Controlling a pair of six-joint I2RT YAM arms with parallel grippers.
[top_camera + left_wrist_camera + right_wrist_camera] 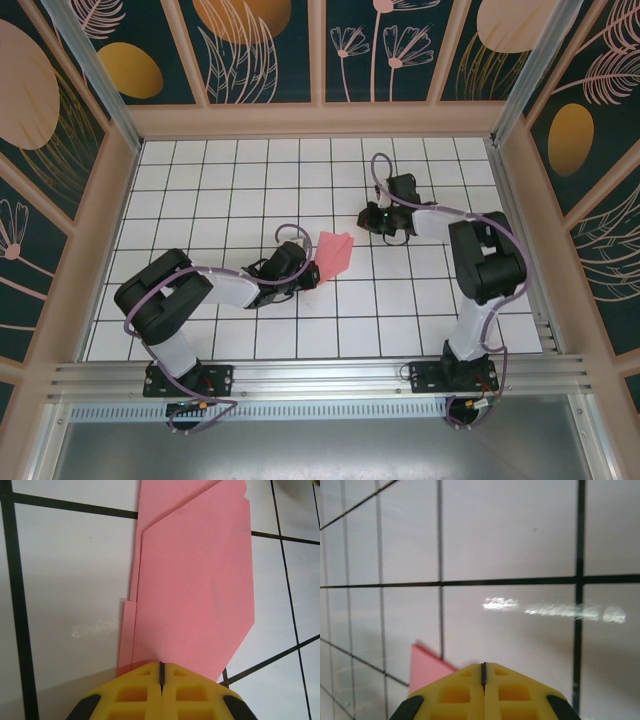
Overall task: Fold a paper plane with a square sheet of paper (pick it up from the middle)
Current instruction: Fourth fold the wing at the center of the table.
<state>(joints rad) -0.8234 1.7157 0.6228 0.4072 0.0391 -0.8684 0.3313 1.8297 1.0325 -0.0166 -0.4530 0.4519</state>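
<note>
The pink sheet of paper (336,252) lies on the white grid table, folded into overlapping layers with one slanted corner; it is a broad folded shape, not a slim paper plane. In the left wrist view the paper (195,580) stretches away from my left gripper (162,667), whose yellow fingers are shut, their tips over its near edge. From above, the left gripper (306,272) sits at the paper's lower left side. My right gripper (368,222) is shut, apart from the paper to its upper right. A pink corner (425,667) shows beside the right gripper (483,666).
The table (200,190) is white tiles with black grid lines, boxed in by wooden-framed patterned walls. An aluminium rail (320,378) runs along the near edge by the arm bases.
</note>
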